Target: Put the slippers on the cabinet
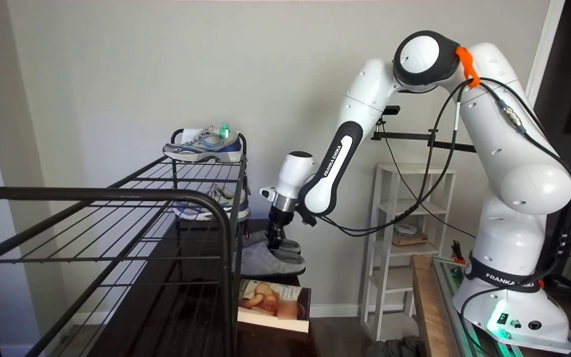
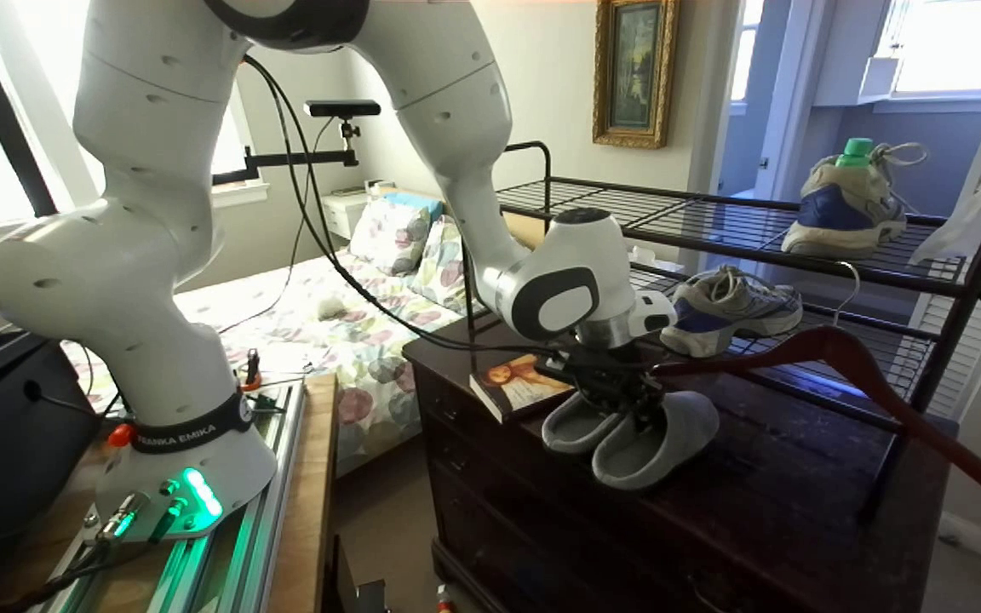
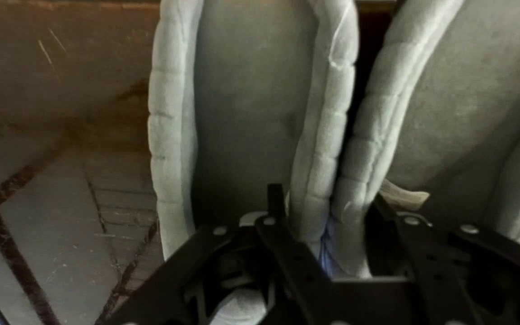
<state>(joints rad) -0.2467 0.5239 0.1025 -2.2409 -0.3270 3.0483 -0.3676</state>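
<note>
A: What do we have closest, down at the wrist?

B: The black two-fingered gripper point(image 3: 327, 203), pointing down, with one of its fingers point(image 3: 276, 201) inside each of the grey, soft fabric slippers point(image 3: 331, 126). The fingertips stand apart, and the two neighbouring padded walls lie between them.

A: Are we squeezing those walls or only straddling them?

B: We cannot tell. The fabric sits close against both sides, but no view settles it.

A: And beneath the slippers?

B: The low, nearly black wooden cabinet point(image 2: 797, 464). In both exterior views we see the pair side by side at its robot-facing edge, the heels seeming to reach a little past it. Whether the soles bear fully on the wood, we can't be sure.

A: So how far along are we?

B: Nearly done, we judge: the slippers are in place over the top. What we have left is to make sure the fingers are loose, rise without dragging a wall along, and perhaps nudge the heels inward.

A: Anything farther out?

B: Just beside the pair, a thick book with a picture cover point(image 1: 265, 297); then the black metal wire rack point(image 1: 89, 193) with grey-and-blue running shoes point(image 1: 206, 148); farthest, the white open shelf unit point(image 1: 417, 169).
</note>
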